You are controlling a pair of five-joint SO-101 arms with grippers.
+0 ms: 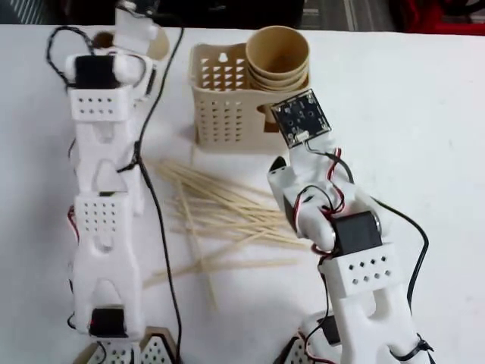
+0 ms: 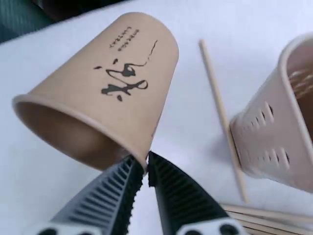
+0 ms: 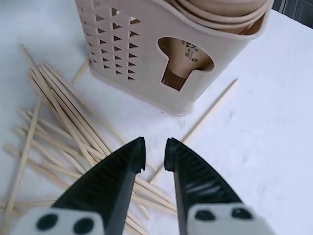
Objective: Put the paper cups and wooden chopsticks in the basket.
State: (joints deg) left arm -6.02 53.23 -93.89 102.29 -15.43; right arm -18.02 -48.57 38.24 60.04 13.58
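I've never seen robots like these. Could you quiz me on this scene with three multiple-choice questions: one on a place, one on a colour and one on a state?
1. Where is the stack of paper cups?
A. In the basket
B. Lying beside the basket
C. In a gripper

2. What colour is the basket?
A. Red
B. Beige
C. Blue

3. How is the right gripper?
A. Shut on a chopstick
B. Holding a cup
C. Open, holding nothing

Answers:
1. A, the stack stands inside the basket's walls.
2. B, its perforated sides are beige.
3. C, the white table shows between its fingers.
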